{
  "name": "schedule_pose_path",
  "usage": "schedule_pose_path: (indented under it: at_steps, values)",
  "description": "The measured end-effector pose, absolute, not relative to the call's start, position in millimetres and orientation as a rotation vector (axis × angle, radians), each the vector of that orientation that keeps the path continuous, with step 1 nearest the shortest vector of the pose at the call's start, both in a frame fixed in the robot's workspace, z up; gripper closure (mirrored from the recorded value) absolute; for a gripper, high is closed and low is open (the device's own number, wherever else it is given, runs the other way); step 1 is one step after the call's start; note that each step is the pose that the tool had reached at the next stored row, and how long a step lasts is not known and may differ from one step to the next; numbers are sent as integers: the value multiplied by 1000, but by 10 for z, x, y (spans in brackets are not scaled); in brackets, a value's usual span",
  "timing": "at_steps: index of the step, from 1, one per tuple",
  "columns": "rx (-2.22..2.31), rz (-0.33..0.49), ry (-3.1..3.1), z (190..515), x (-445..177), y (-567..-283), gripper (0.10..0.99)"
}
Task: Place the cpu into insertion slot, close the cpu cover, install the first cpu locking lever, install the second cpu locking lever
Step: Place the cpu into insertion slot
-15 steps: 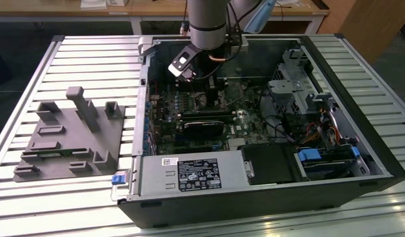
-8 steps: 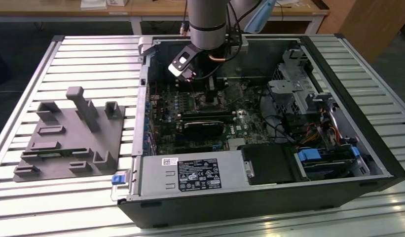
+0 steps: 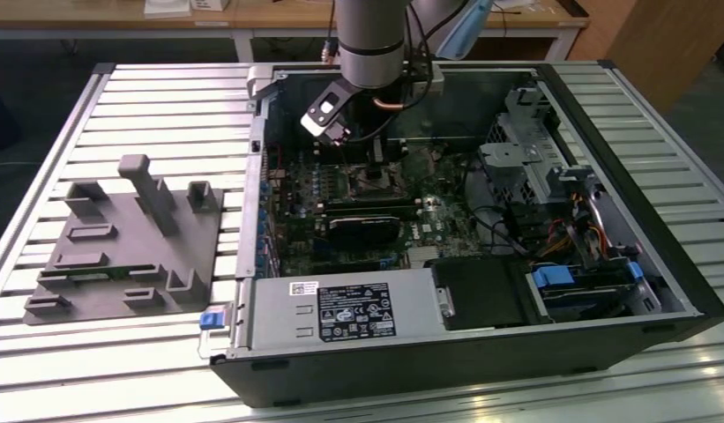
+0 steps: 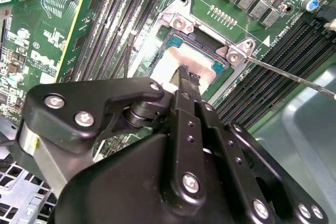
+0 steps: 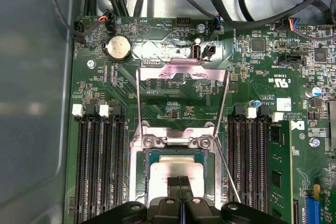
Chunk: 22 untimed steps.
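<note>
One thin wire lever [image 4: 294, 77] stands swung away from the socket, and the cpu cover [image 5: 181, 72], a silver frame with a big window, is tipped back from its hinge over the green board [image 5: 262, 77]. I judge both are left like that so the insertion slot [image 5: 137, 166] is free from above. The computer case [image 3: 679, 291] lies on its side on the slatted table [image 3: 161, 97], probably for the same reason: the board faces up and the arm [image 3: 371, 44] can reach straight down into it. The cpu [image 5: 163, 171] lies flat inside the slot, between the two groups of long black memory slots [image 5: 100, 166], so the placing looks done, while the cover is not yet closed. The gripper [image 5: 179, 181] hangs directly over the chip. Its two black fingers [image 5: 175, 184] are pressed together with only a hairline between them, and I see nothing pinched there. In both wrist views the tips come to the pale metal top of the cpu; whether they touch it or are just above it, I cannot tell. Perhaps the fingers are closed to make one narrow point for pressing, but this is only my guess. A grey holder block [image 3: 115, 238] sits on the table, close beside the case, at the exterior view's left.
</note>
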<state>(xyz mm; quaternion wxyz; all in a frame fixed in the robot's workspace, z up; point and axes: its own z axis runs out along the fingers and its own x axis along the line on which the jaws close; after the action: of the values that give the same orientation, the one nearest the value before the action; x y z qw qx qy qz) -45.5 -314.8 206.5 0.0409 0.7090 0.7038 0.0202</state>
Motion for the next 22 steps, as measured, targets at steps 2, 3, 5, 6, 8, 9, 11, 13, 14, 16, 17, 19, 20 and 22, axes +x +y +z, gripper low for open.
schedule_pose_path:
  at_steps: [2,3,5,6,8,9,11,13,14,16,17,19,20,22]
  values:
    - [2171,62,2155,2065,-455,-3148,980]
    - [2171,62,2155,2065,-455,-3148,980]
    - [2171,61,2155,2058,-451,-3149,980]
    - [2171,62,2155,2053,-447,-3149,980]
    - [2171,62,2155,2047,-444,-3149,980]
    - [2171,62,2155,2042,-443,-3148,980]
    - [2171,62,2155,2026,-442,-3148,980]
    - [2171,63,2155,2015,-442,-3148,980]
    - [2171,63,2156,2011,-442,-3149,980]
    - [2172,63,2156,2004,-442,-3148,980]
    - [2172,63,2156,1999,-442,-3149,980]
    - [2171,62,2156,1992,-443,-3150,980]
    - [2171,62,2156,1991,-443,-3150,980]
    - [2172,62,2156,1989,-442,-3149,980]
